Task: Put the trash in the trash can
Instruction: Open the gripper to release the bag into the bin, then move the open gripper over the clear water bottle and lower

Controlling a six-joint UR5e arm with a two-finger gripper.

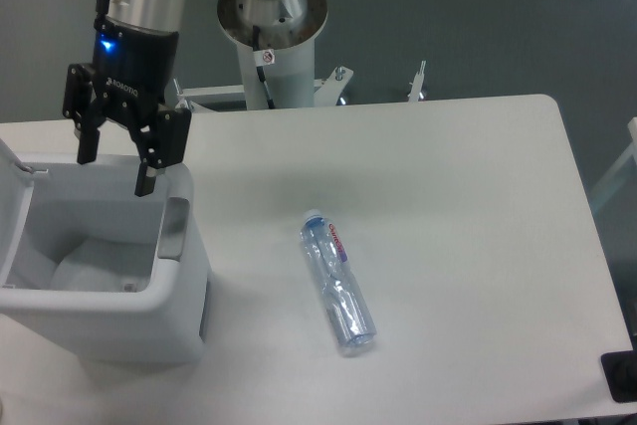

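End effector [115, 172] hangs spread wide and empty over the open trash can [109, 320].
The white bin stands at the table's [468, 206] left edge, a pale crumpled plastic bag [85, 258] lying inside it. The water bottle [337, 283], blue cap toward the far edge, lies flat near the table's middle, well apart from the bin.

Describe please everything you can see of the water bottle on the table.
The bottle is clear plastic with a blue cap and a pink-red label near its neck. It lies on its side on the white table, cap pointing toward the far edge, base toward the near edge. It looks empty or nearly so. Nothing touches it except the table; the bin stands apart to its left.
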